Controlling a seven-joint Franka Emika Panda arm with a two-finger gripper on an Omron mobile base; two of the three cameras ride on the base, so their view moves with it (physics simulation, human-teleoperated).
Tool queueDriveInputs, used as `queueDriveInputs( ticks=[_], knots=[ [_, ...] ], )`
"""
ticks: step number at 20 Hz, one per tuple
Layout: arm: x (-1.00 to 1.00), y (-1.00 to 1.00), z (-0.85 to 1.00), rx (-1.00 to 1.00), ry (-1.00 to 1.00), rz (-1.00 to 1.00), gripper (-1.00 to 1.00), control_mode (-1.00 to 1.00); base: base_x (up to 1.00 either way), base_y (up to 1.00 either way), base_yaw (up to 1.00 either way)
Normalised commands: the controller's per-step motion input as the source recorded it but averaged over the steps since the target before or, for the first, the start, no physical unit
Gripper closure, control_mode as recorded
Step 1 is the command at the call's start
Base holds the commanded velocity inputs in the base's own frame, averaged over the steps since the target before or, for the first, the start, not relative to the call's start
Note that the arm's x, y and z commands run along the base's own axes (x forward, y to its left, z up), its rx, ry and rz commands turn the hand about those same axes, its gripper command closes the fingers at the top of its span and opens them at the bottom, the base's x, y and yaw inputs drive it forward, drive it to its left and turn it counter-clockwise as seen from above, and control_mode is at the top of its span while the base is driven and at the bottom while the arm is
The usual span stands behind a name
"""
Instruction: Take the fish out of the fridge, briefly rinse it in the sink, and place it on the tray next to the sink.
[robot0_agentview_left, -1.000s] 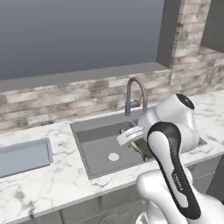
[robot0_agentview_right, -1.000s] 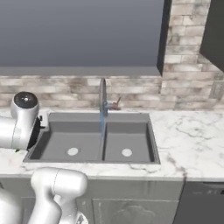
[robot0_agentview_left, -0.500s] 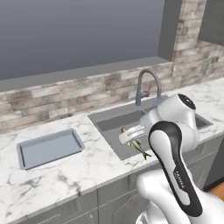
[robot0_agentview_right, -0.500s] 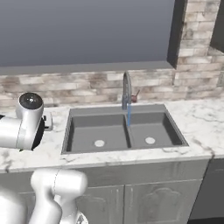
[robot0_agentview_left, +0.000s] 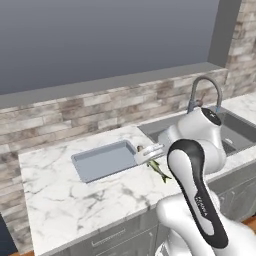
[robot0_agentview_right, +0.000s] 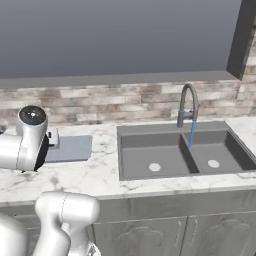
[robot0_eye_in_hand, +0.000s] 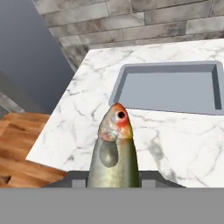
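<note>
The claw (robot0_agentview_left: 141, 153) is clamped tight on one fish (robot0_eye_in_hand: 113, 151) (tail (robot0_agentview_left: 161, 171) hanging below), held over the marble counter (robot0_agentview_left: 60, 200) just beside one empty tray (robot0_agentview_left: 104, 160). Farther right lies one sink (robot0_agentview_right: 179, 150) with two basins and one faucet (robot0_agentview_right: 187, 104).

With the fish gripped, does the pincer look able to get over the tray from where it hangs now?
Probably yes. The pincer, shut on the fish, hangs over the marble counter beside the tray. In the hand view the tray lies just ahead, holding nothing, with nothing standing between.
</note>
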Motion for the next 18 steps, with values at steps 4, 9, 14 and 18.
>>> queueDriveInputs(
  ticks=[4,9,14,18],
  knots=[
    [0.25,0.0,-0.04,-0.05,0.05,-0.04,1.0,-1.0,0.75,0.14,-0.06],
    [1.0,-0.03,-0.18,-0.31,0.21,-0.23,1.0,-1.0,0.0,0.0,0.0],
    [1.0,0.09,-0.23,-0.08,0.27,-0.22,1.0,-1.0,0.0,0.0,0.0],
    [0.59,0.01,-0.06,0.04,0.06,-0.02,1.0,-1.0,0.0,0.0,0.0]
  ],
)
